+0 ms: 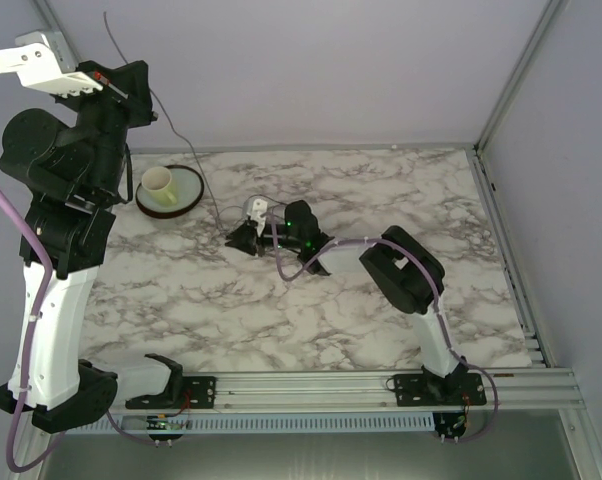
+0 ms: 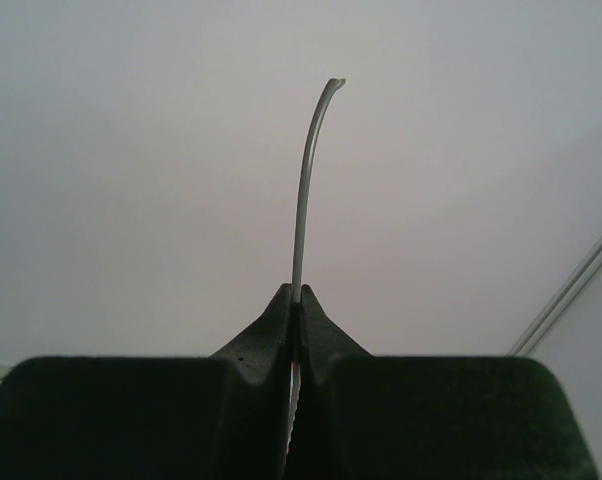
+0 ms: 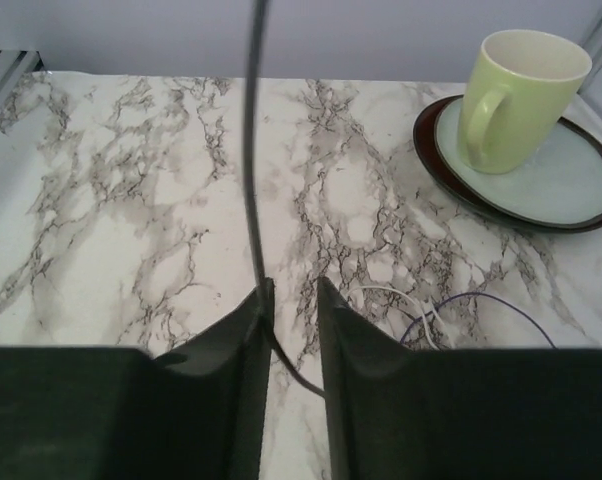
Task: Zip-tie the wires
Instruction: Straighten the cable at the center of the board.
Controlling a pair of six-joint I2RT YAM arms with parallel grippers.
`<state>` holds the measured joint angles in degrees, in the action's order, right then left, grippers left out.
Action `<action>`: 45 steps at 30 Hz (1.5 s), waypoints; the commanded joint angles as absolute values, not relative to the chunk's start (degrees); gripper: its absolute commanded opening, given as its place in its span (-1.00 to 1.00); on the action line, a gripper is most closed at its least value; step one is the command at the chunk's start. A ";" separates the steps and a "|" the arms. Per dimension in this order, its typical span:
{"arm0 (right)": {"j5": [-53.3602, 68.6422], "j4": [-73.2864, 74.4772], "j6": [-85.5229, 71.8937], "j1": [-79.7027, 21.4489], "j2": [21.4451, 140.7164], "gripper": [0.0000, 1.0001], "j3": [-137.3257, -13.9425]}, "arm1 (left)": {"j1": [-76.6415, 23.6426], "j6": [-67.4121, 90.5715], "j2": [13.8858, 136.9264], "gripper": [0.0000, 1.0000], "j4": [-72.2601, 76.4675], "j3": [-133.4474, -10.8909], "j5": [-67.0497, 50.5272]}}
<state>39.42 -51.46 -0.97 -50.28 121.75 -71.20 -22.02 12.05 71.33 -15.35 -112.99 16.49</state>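
Note:
A long thin grey zip tie point(image 1: 186, 148) runs from high at the back left down to the table. My left gripper point(image 1: 141, 88), raised in the air, is shut on its upper part. In the left wrist view the strap point(image 2: 303, 190) sticks up out of my left gripper point(image 2: 298, 290), its toothed side showing between the fingers. My right gripper point(image 1: 243, 236) is low over the marble table. Its jaws point(image 3: 292, 285) stand a little apart, and the zip tie point(image 3: 251, 150) passes between them, lying against the left finger. Thin white and purple wires point(image 3: 436, 310) loop on the table beside the right finger.
A pale green mug point(image 3: 511, 95) stands on a dark-rimmed plate point(image 3: 571, 190) at the back left of the marble table point(image 1: 381, 190). Grey walls close the back and right sides. A metal rail point(image 1: 311, 385) runs along the near edge.

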 commanded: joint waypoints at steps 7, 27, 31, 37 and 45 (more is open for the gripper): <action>35.73 -52.33 -1.68 -50.71 116.89 -1.00 -79.25 | -21.89 11.36 69.96 -1.00 -14.76 -111.55 18.46; 19.40 -1.62 -4.73 -41.23 86.63 -1.00 -71.02 | -21.79 12.11 64.58 -1.00 -18.22 -97.31 25.62; 11.69 12.79 -5.62 -36.60 79.24 -1.00 -66.62 | -21.77 16.75 61.16 -1.00 -19.20 -88.64 26.01; -1.97 28.99 -9.19 -31.74 69.32 -1.00 -59.57 | -21.76 27.20 54.66 -1.00 -20.66 -70.95 25.34; -18.16 36.14 -13.61 -24.18 60.69 -1.00 -53.36 | -21.71 42.70 40.64 -1.00 -19.73 -46.28 24.90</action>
<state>-7.57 31.35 -10.74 -26.92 63.53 -53.15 -22.02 32.80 47.07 -20.14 -52.64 24.49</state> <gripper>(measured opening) 0.004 0.012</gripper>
